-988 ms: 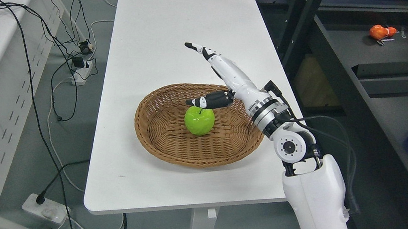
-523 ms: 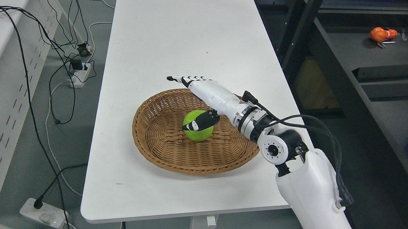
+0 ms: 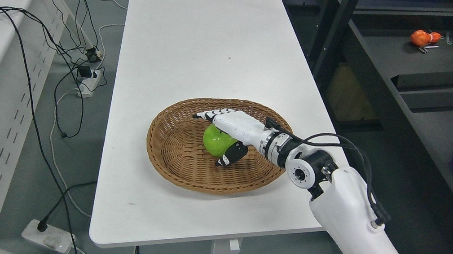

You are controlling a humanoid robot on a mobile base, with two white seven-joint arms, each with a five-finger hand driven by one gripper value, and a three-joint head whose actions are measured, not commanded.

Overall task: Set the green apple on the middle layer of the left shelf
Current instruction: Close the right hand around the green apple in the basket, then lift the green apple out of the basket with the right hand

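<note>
Reaching into the wicker basket (image 3: pixel 172 154) on the white table (image 3: pixel 204 37), with the right hand (image 3: pixel 226 129) laid over the green apple (image 3: pixel 214 141): fingers (image 3: pixel 210 116) stretched flat across the top and far side, thumb (image 3: pixel 233 155) tucked low against the near side. Touching on both sides, by the look of it, yet not curled closed, so best judged as an unclenched hand about to grasp rather than one already holding. Apple sitting near the middle of the basket, on the woven floor. To do this step well: curl the fingers down round the far side until meeting the thumb's pressure, squeezing evenly so the smooth round fruit does not squirt out sideways. Then lift straight up, clearing the raised rim before swinging anywhere. Watch for the basket dragging along if a fingertip catches the weave. Left arm nowhere in view. Dark shelving (image 3: pixel 419 85) off to the right of the table; target shelf not identifiable from here.
</note>
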